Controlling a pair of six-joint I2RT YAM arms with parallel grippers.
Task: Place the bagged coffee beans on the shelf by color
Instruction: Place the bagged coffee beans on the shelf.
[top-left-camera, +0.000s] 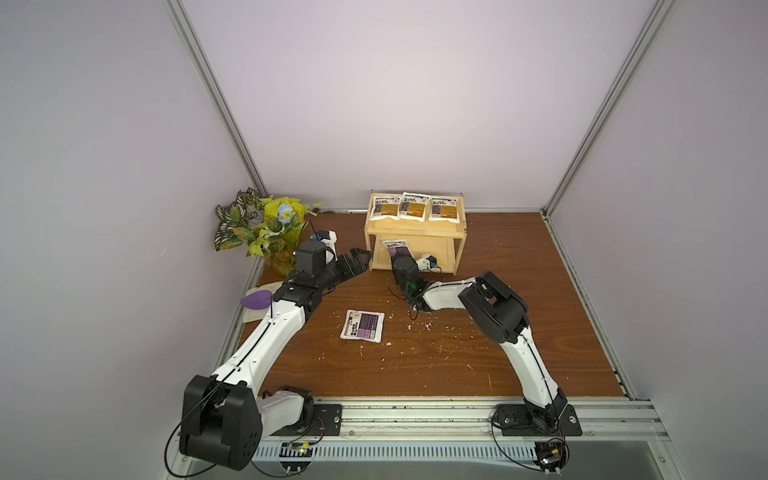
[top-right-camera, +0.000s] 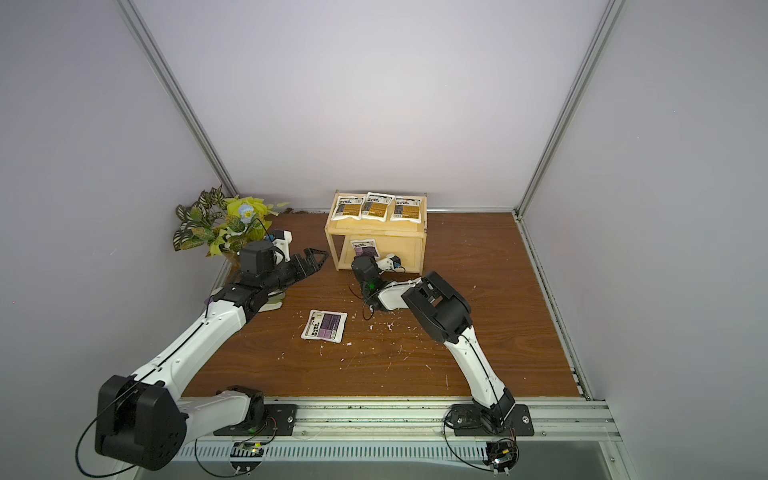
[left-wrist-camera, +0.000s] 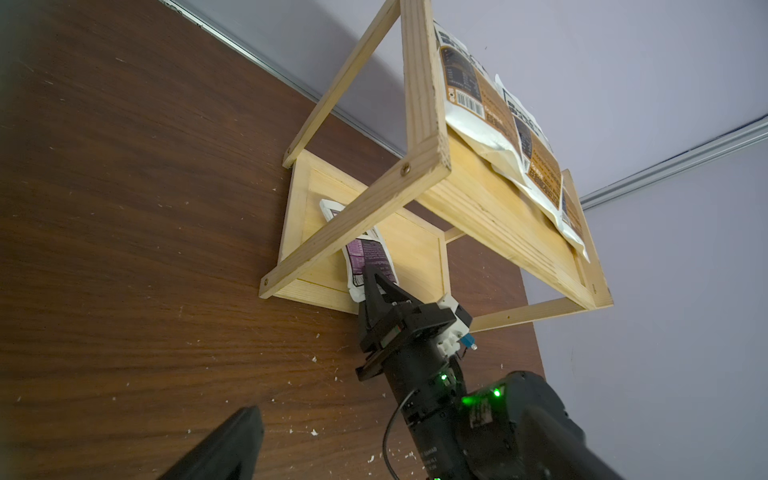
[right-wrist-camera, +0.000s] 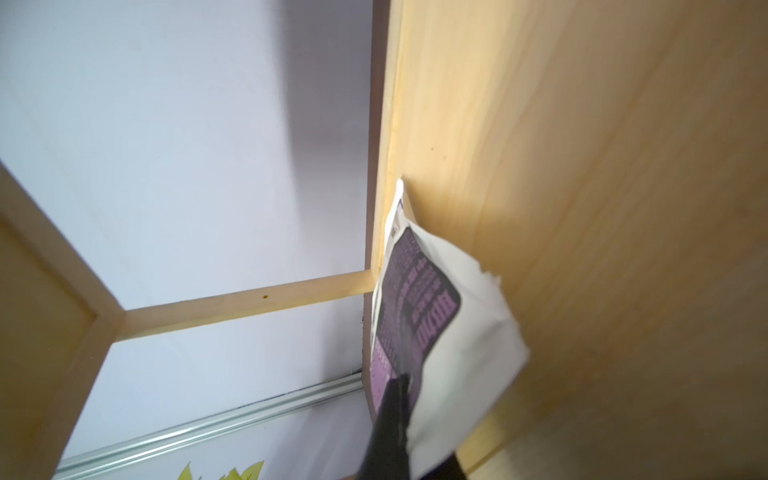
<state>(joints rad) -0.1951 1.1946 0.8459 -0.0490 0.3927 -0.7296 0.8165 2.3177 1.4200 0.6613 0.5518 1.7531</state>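
One purple pouch (left-wrist-camera: 365, 251) — apparently inside the shelf (left-wrist-camera: 422, 104) — clamped by right end effector (left-wrist-camera: 376, 277).

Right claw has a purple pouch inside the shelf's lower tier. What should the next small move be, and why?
Probably ease down and open the right claw. The purple pouch it grips already lies over the lower board of the shelf, and three brown pouches occupy the top tier, so releasing purple here looks right.
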